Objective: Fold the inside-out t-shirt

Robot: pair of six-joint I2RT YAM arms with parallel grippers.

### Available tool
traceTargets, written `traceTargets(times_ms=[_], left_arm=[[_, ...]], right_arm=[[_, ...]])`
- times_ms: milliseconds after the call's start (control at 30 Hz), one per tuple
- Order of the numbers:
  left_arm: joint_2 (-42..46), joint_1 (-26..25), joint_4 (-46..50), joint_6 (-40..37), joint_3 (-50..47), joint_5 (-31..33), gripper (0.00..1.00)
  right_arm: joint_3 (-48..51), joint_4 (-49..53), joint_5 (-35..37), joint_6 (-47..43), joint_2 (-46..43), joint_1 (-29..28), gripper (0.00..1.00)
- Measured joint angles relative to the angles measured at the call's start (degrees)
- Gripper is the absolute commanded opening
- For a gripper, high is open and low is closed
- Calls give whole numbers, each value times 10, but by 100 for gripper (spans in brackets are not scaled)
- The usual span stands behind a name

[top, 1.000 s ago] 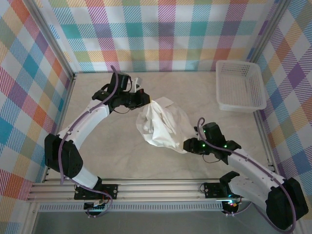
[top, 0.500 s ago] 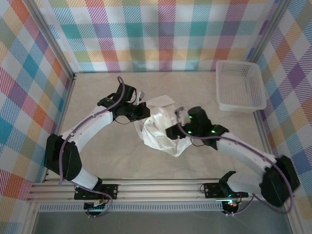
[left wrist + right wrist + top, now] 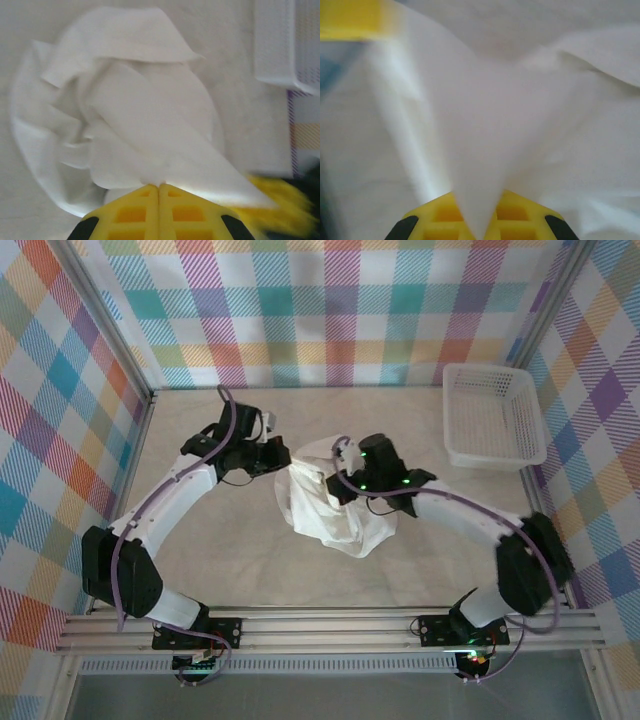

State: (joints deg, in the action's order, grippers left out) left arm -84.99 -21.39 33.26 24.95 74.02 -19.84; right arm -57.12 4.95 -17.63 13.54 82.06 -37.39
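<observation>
Standing in the far right corner of the table [image 3: 240,550], the white mesh basket [image 3: 495,418] is well apart from both arms. The inside-out t-shirt [image 3: 335,515] lies bunched at table centre, between the grippers. The left gripper [image 3: 284,457] extends in from the left, jaws clamped on a cloth edge. The right gripper [image 3: 338,487], its arm bent over the heap, pinches a fold of the same shirt.

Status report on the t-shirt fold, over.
Both shut: left pincer and right pincer each pinch the t-shirt. Cloth bunched mid-table, not yet folded. Mesh basket apart at far right, not in the way.
</observation>
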Motion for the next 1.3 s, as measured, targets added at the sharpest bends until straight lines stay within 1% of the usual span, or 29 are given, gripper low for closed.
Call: traceTargets(times_ms=[33,100,133,167,267,333,400,467,533,567,667,733,833,967,1000,1033,1067,1100,1133,1233,1300], left_arm=[[-8,7,-7,-8,-4,-5,0],[-28,12,-29,-22,-11,-8,1],[-37,13,-44,-26,-19,-11,7],[-42,13,-55,-30,-28,-14,16],[-41,13,-74,-40,-52,-14,39],[-22,13,-83,-52,-71,-11,49],[24,9,-91,-55,-104,-4,54],[101,-3,-97,-55,-144,6,58],[168,-34,-106,-55,-171,13,61],[199,-58,-114,-55,-183,17,62],[241,-130,-128,-55,-206,33,67],[234,-146,-142,-55,-219,49,71],[180,-146,-164,-62,-229,65,76],[84,-146,-212,-75,-227,44,80],[68,-146,-220,-77,-226,38,76],[49,-146,-232,-76,-223,32,59],[38,-146,-237,-74,-219,30,39],[28,-146,-245,-78,-214,28,16],[21,-143,-249,-74,-208,28,0],[23,-125,-275,-49,-205,0,0],[30,-99,-297,-14,-205,-39,0]], right_arm=[[8,-27,-60,36,-35,15,0],[25,-80,-144,100,-73,46,0],[29,-102,-182,132,-81,61,0],[29,-117,-215,159,-82,76,0],[28,-127,-274,202,-65,89,0],[24,-117,-294,212,-50,89,0],[13,-96,-301,218,-30,89,0],[-1,-75,-300,219,-13,92,0],[-14,-63,-300,219,0,96,0],[-18,-61,-301,221,6,97,0],[-26,-57,-306,224,17,97,0],[-31,-52,-313,226,22,97,0],[-38,-49,-321,227,24,97,0],[-48,-36,-330,227,24,97,0],[-49,-33,-331,226,24,97,0],[-49,-29,-333,226,24,97,0],[-50,-23,-332,224,24,97,0],[-50,-15,-332,222,24,97,0],[-50,-4,-328,218,24,97,0],[-53,43,-295,202,24,113,4],[-62,89,-263,183,30,140,6]])
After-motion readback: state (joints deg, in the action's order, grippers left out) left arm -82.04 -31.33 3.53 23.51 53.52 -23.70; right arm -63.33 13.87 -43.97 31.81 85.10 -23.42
